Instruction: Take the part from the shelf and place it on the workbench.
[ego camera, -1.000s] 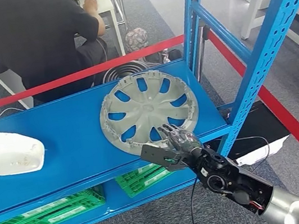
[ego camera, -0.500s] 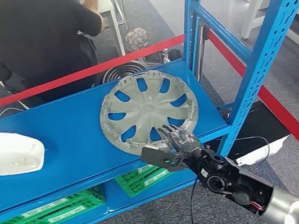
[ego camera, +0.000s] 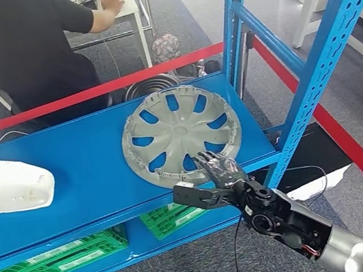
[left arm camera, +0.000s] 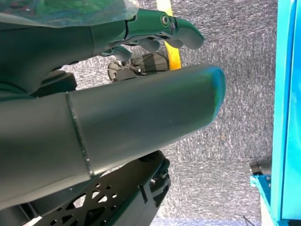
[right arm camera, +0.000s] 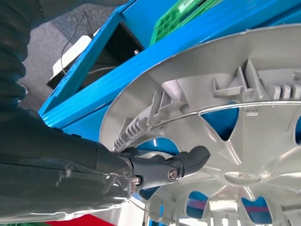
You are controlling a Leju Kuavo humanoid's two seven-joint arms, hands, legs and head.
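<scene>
One grey hubcap [ego camera: 180, 134] lies flat on the blue shelf [ego camera: 83, 186], toward its right end and near the front edge, its ribbed inner side facing up. The right robot hand [ego camera: 216, 179] reaches in at the cap's near rim: its dark fingers [ego camera: 215, 164] are spread over the rim and the nearest spoke openings, while the thumb [ego camera: 191, 194] sticks out to the side in front of the shelf edge. In the right wrist view a fingertip [right arm camera: 197, 157] lies over the cap's inner face beside the clips, but whether it touches I cannot tell; the hand is spread and grasps nothing. The left robot hand [left arm camera: 117, 108] hangs over grey carpet beside the shelf's front edge, fingers loosely apart and holding nothing. Well to the left on the same shelf lies a white part [ego camera: 12, 185]. Green crates [ego camera: 67, 254] sit on the level below. Behind the shelf runs a red tape [ego camera: 84, 94], and beyond it a person [ego camera: 25, 50] in black sits at a desk.
</scene>
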